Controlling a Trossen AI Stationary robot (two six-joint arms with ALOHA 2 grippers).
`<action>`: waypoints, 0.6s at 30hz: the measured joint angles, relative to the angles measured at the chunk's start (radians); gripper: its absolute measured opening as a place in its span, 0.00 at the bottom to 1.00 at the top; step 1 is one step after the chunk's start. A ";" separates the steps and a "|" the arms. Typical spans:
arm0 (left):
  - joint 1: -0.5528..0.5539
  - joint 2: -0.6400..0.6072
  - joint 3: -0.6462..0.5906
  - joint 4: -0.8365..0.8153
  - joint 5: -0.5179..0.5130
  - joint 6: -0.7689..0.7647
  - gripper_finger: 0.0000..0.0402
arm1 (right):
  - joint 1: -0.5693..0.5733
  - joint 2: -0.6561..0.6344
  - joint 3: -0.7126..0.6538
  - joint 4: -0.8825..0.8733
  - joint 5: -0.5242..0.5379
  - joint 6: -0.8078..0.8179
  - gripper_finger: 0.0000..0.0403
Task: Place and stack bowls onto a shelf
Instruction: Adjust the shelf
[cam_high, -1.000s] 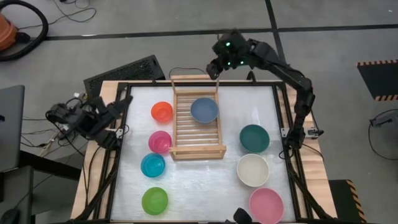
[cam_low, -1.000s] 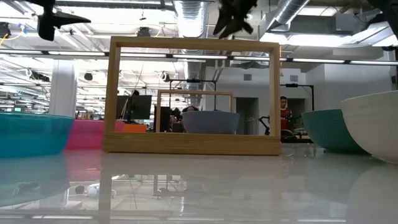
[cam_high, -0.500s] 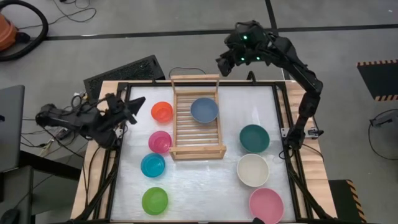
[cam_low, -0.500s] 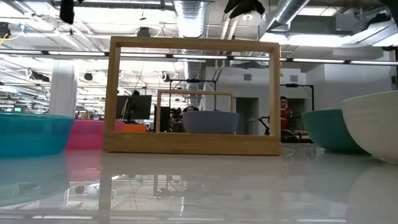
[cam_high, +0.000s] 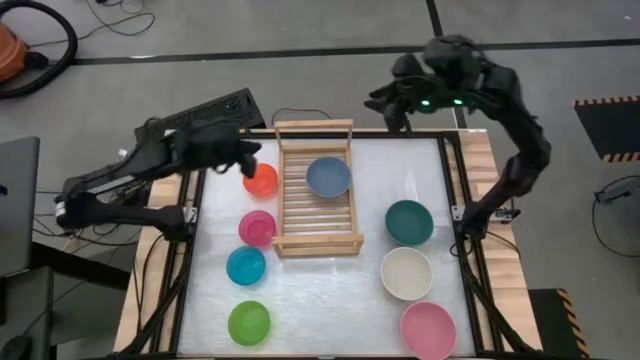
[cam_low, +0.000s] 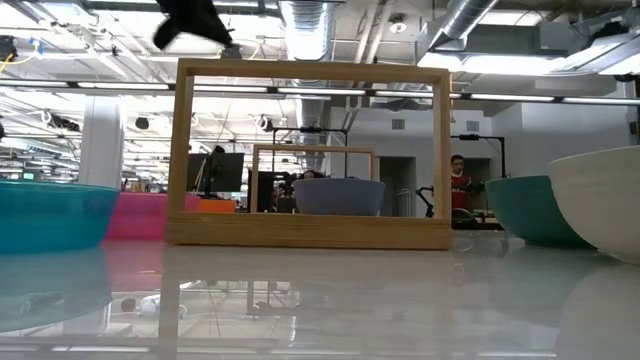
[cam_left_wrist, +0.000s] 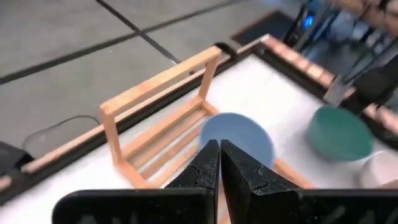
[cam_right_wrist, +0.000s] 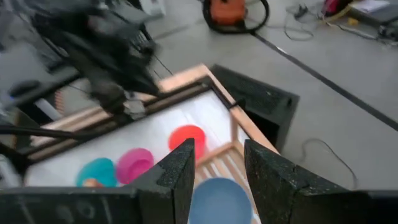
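Two fingers pressed together — left gripper (cam_left_wrist: 219, 163) holds nothing.

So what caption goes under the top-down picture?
Left claw reaches over the orange-red bowl; grey-blue bowl sits on the wooden shelf.

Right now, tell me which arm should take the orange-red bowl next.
The left. Its left gripper, fingers shut, hovers beside the orange-red bowl on the left of the shelf. The right gripper, open, sits beyond the table's far edge, with the shelf between it and that bowl.
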 joint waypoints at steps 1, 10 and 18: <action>0.033 0.029 0.002 0.020 0.037 0.039 0.00 | 0.006 -0.016 0.000 0.000 0.000 0.010 0.41; 0.235 0.299 0.002 0.152 0.354 0.264 0.00 | 0.103 -0.120 0.000 0.000 0.001 0.032 0.41; 0.272 0.467 0.002 0.216 0.359 0.338 0.00 | 0.163 -0.134 0.000 -0.003 0.033 0.032 0.41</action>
